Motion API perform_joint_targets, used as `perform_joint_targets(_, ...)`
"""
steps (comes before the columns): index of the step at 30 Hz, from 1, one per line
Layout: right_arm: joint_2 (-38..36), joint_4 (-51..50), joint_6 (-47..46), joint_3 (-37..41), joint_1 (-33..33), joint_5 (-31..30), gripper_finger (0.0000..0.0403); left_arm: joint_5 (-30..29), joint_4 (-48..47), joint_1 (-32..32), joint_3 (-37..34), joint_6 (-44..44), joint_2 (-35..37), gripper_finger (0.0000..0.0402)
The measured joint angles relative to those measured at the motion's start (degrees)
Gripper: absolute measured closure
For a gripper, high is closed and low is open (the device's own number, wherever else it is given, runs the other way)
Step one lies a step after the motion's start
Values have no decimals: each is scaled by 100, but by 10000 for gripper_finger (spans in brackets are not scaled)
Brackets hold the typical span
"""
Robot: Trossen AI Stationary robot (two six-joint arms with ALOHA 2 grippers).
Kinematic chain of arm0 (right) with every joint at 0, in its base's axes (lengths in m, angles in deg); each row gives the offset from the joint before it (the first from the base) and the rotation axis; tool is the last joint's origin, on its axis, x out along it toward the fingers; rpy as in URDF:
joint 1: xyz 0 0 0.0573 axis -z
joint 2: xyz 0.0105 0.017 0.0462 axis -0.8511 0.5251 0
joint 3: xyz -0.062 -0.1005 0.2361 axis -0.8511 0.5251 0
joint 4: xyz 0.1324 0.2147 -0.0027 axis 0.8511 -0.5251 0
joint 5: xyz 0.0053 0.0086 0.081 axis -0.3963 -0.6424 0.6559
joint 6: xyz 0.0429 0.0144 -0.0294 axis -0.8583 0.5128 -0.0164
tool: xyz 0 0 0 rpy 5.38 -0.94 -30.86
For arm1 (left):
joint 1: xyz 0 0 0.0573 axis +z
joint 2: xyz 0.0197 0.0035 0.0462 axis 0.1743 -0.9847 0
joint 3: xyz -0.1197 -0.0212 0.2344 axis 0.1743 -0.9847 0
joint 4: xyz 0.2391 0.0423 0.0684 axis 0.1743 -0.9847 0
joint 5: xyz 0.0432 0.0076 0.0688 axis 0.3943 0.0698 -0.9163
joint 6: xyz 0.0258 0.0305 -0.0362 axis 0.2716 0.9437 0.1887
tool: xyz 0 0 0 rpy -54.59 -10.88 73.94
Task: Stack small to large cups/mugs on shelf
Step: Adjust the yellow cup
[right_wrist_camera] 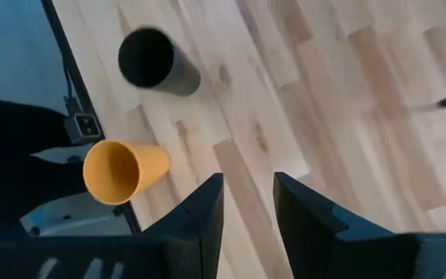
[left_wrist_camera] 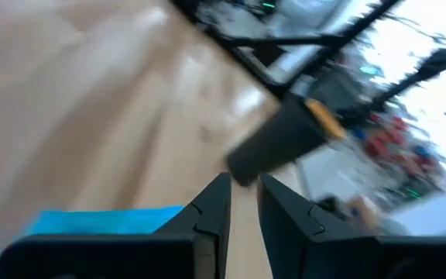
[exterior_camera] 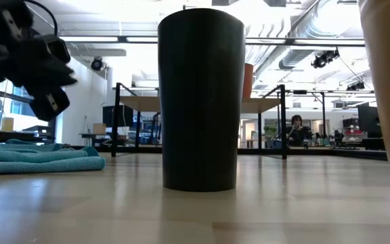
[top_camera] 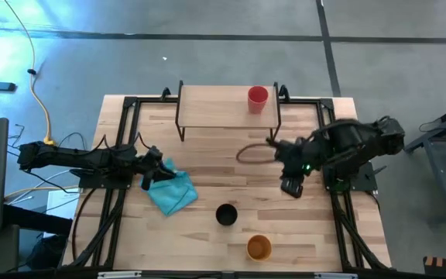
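Observation:
The red cup stands upright on the shelf, near its right end, at the table's far edge. The black cup and the yellow-orange cup stand upright on the tabletop near the near edge, a little apart. My right gripper hovers right of and beyond the black cup, its fingers a little apart with nothing between them. My left gripper hangs over the blue cloth's left edge, open by a narrow gap.
A light blue cloth lies crumpled left of the black cup. A dark loop of cord hangs from my right gripper in front of the shelf. Bare wood lies between shelf and cups. Black frame rails run along both sides.

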Motion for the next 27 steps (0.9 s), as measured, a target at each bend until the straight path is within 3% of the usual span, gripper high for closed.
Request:
perform_joint_targets(9, 961, 2, -639, 2, -788, 0, 297, 1489, 689, -3, 0, -638, 0, 346)
perform_joint_targets(22, 1838, 451, -2390, 9, -1827, -78, 297, 2045, 1003, -2, 0, -1277, 1, 346)
perform_joint_targets(27, 1845, 910, -2594, 9, -2040, -870, 297, 1940, 1041, -2, 0, -1390, 0, 346)
